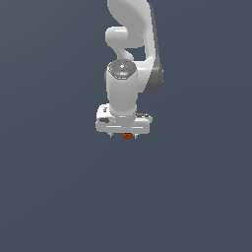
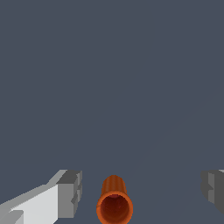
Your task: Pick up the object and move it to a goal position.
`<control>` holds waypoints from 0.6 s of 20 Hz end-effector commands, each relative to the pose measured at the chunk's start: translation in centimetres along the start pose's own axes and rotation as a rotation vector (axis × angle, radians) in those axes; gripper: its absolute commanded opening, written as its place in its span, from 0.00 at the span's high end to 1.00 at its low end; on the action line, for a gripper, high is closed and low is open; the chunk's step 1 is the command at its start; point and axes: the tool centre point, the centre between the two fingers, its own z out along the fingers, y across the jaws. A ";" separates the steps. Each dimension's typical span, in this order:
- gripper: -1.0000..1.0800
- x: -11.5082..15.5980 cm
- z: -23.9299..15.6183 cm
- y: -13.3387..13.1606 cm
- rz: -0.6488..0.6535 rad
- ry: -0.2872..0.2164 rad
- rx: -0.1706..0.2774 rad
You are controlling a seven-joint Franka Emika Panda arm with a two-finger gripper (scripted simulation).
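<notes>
A smooth, glossy white arm (image 1: 129, 54) made of rounded, tube-like segments hangs down over a flat, matte slate-grey surface (image 1: 54, 197) with no visible edges or corners. At its lower end sits a boxy white hand block, and below that the gripper (image 1: 124, 135), whose short fingers barely show in the exterior view.

The wrist view shows the gripper (image 2: 142, 192) spread wide: one blocky grey finger pad (image 2: 70, 192) on a white finger stands on one side, and the other grey pad (image 2: 213, 189) on the opposite side, with a broad gap between them. Neither pad touches anything.

The cup (image 2: 114, 204) lies in that gap, nearer the first pad than the second, apart from both. It is a small orange-red cylinder with faint lengthwise ribs along its wall, a rounded far end and a brighter ring around its open mouth, which faces the wrist camera. In the exterior view the cup (image 1: 127, 136) appears as a tiny orange spot just under the hand block, between the fingers.
</notes>
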 end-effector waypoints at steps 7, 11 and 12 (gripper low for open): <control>0.04 -2.2 2.1 -0.6 0.107 -0.003 0.004; 0.04 -4.0 3.6 -1.0 0.193 -0.005 0.006; 0.04 -4.5 4.0 -1.0 0.218 -0.006 0.006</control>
